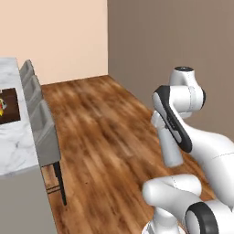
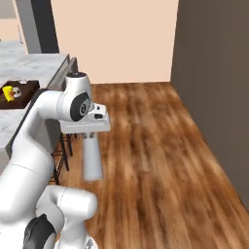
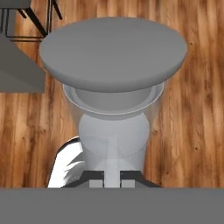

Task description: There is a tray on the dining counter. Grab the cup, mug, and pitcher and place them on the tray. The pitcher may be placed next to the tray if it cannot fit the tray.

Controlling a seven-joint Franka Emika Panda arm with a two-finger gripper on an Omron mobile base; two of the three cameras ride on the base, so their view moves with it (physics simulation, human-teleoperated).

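Note:
My gripper (image 2: 91, 136) is shut on the tall grey-silver pitcher (image 2: 92, 160), which hangs below the hand over the wooden floor, well right of the dining counter (image 2: 34, 65). In the hand view the pitcher (image 3: 114, 87) stands close in front of the fingertips (image 3: 97, 176). The left base view shows the pitcher (image 1: 170, 147) beside the arm. The dark brown tray (image 2: 28, 90) lies on the counter at the left, with the yellow cup (image 2: 8, 93) and the white mug (image 2: 17, 91) on it. In the left base view the tray (image 1: 12, 101) sits at the left edge with the cup (image 1: 2, 104).
Grey stools (image 1: 45, 132) stand in a row along the counter's edge (image 1: 18, 151), between me and the tray; their dark legs (image 2: 61, 146) reach the floor. A brown wall (image 2: 214, 87) runs along the right. Open wooden floor (image 2: 146, 146) stretches ahead.

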